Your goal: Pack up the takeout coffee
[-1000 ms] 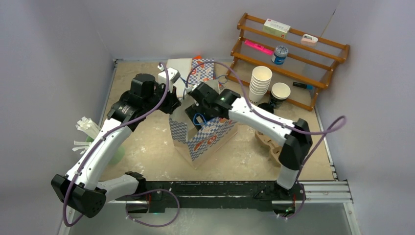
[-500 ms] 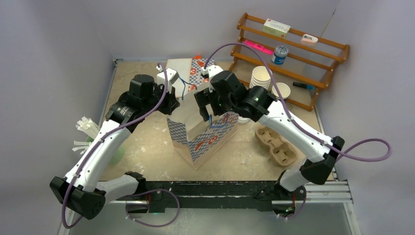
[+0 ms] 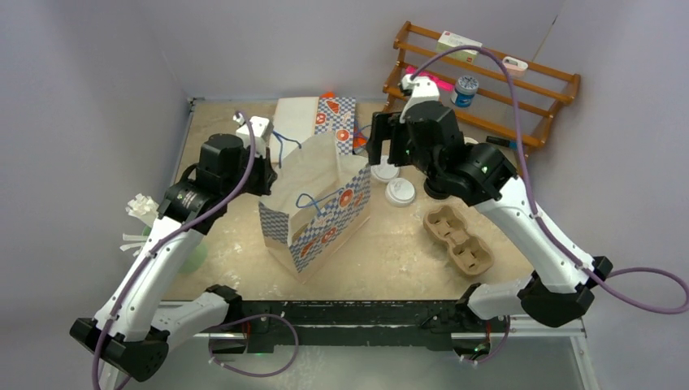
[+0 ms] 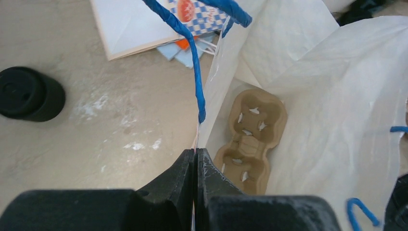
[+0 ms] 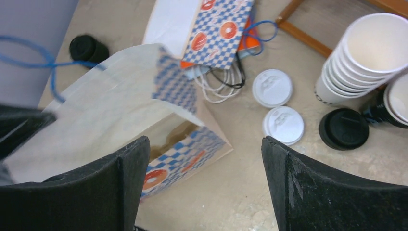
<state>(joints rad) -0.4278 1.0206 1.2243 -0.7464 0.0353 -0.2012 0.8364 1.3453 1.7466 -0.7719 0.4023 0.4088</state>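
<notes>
From overhead, the left arm hides the lidded coffee cup (image 5: pixel 343 128). The cup stack (image 5: pixel 358 53) runs off the right wrist view's edge. Labels on the rack (image 3: pixel 487 89) are too small to read.

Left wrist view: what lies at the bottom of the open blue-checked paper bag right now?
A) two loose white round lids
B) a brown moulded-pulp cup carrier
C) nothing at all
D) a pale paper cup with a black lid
B: looking down into the blue-checked paper bag, the brown moulded-pulp cup carrier lies flat on the bag's floor, and its cup holes are empty.
</notes>
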